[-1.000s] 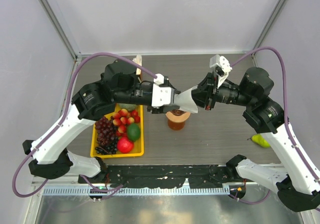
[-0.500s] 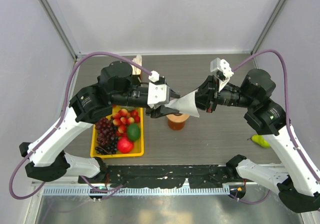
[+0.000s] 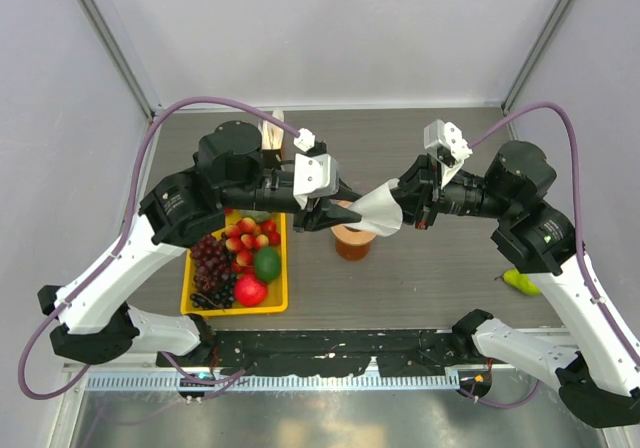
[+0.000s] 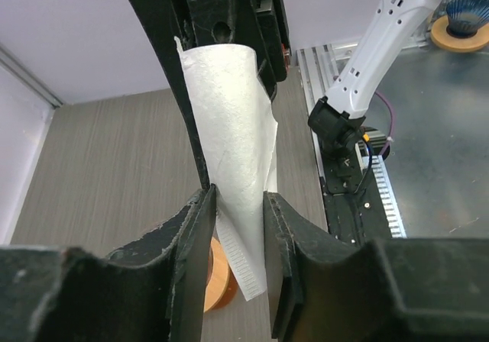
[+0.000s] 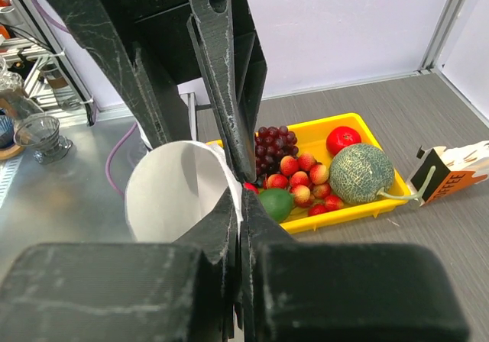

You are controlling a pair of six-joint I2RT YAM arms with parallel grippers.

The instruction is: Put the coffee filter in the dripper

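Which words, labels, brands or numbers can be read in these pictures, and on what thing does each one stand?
Little text here can be read.
Box, right wrist view: pale letters on its brown band, reading "FFEE", part of "COFFEE".
Fruit, tray, arms and table: no lettering visible.

Matt crinkled paper coffee filter (image 4: 233, 128); wood-grain table (image 4: 107, 166); glossy plastic tray (image 5: 345, 214).
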